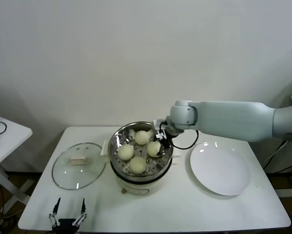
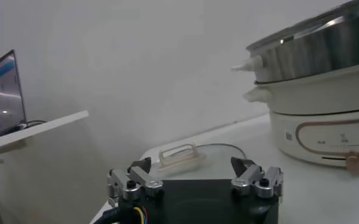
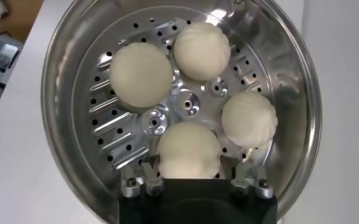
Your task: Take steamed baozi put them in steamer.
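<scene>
Four off-white baozi lie in the shiny perforated steamer (image 1: pixel 117 139) on the cream pot (image 1: pixel 136 184). In the right wrist view they show at the far left (image 3: pixel 141 74), the far middle (image 3: pixel 202 50), the right (image 3: pixel 249 119) and nearest the gripper (image 3: pixel 189 146). My right gripper (image 1: pixel 161 134) hangs over the steamer's right rim. In the right wrist view it (image 3: pixel 193 165) is open, its fingers standing on either side of the nearest bun, which rests on the steamer floor (image 3: pixel 112 125). My left gripper (image 1: pixel 68 208) is open and empty, parked low at the table's front left.
The glass lid (image 1: pixel 78 165) lies flat to the left of the pot, also in the left wrist view (image 2: pixel 179 155). A bare white plate (image 1: pixel 219 168) lies to the right. A side table (image 1: pixel 4 131) stands at far left.
</scene>
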